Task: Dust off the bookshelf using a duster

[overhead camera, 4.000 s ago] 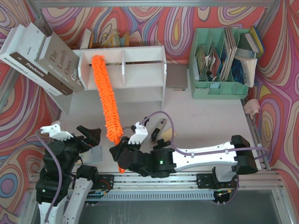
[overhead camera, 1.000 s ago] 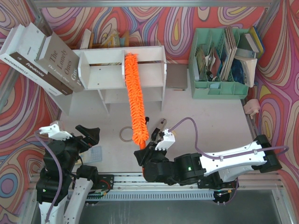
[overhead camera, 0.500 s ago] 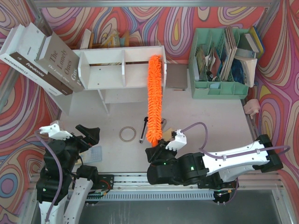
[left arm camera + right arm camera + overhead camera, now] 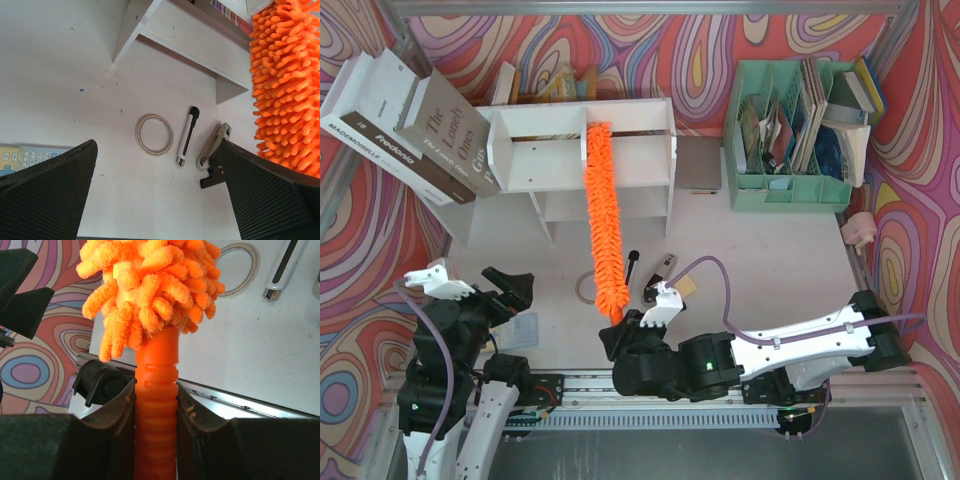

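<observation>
At the middle of the white table, seen from the overhead camera, I have the long fluffy bright-orange microfibre duster (image 4: 603,215) lying in a line that runs from 6 o'clock up toward 12 o'clock, leaning a touch toward 11. Its far end rests on the upper tier of the small white wooden two-tier bookshelf (image 4: 535,165), just on the 3 o'clock side of the central divider, and its shaggy body crosses the shelf's front edge and lower tier.

The right gripper (image 4: 156,410) is clamped on the duster's ribbed orange plastic handle (image 4: 156,385), one dark finger pressed to each side of it, at the 6 o'clock end of the duster.

The left gripper (image 4: 508,295) hovers at about 8 o'clock, well above the table, its jaws spread wide and holding nothing. Through its wrist camera I see a thin pale tape ring (image 4: 154,134) flat on the table, a black-and-white utility knife just beside it at 3 o'clock, and a small pale clip-like piece (image 4: 212,155) next to the knife.

A mint-green slotted plastic organizer (image 4: 790,190) stands at 2 o'clock, and a slanted stack of large books (image 4: 410,125) leans at 10 o'clock, beside the shelf.
</observation>
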Available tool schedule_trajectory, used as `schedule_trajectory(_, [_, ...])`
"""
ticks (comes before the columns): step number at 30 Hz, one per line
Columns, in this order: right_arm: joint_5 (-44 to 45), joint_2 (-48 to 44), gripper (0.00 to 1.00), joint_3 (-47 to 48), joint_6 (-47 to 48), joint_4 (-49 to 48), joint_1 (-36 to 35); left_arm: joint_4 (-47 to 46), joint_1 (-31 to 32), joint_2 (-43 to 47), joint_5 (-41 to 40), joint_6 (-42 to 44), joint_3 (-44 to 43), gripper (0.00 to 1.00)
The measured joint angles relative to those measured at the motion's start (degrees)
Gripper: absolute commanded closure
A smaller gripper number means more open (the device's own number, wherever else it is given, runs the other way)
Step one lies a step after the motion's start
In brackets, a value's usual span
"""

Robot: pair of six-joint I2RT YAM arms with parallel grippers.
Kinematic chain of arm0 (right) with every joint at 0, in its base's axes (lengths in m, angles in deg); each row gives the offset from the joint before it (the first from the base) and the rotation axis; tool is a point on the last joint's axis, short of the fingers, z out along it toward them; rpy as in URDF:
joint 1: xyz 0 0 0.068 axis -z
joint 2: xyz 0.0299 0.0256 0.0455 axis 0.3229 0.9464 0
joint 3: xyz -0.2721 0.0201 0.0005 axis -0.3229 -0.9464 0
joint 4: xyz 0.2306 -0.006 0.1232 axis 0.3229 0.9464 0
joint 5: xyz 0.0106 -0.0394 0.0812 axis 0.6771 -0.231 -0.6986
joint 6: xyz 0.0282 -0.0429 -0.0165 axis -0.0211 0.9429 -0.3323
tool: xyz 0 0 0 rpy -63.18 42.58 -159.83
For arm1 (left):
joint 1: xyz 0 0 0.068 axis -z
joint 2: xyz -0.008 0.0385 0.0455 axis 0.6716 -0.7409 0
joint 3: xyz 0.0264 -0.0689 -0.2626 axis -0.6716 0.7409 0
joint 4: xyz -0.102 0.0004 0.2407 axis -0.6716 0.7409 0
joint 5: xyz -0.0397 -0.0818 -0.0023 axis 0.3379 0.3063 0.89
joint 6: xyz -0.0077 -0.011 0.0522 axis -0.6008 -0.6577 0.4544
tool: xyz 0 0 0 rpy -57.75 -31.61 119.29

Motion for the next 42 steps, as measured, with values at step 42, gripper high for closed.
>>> schedule_trajectory(42, [5.88, -4.59, 1.00, 1.27, -11.80, 16.39, -0.02, 0.00, 0.00, -0.11, 0.04, 0.00, 0.00, 0.02])
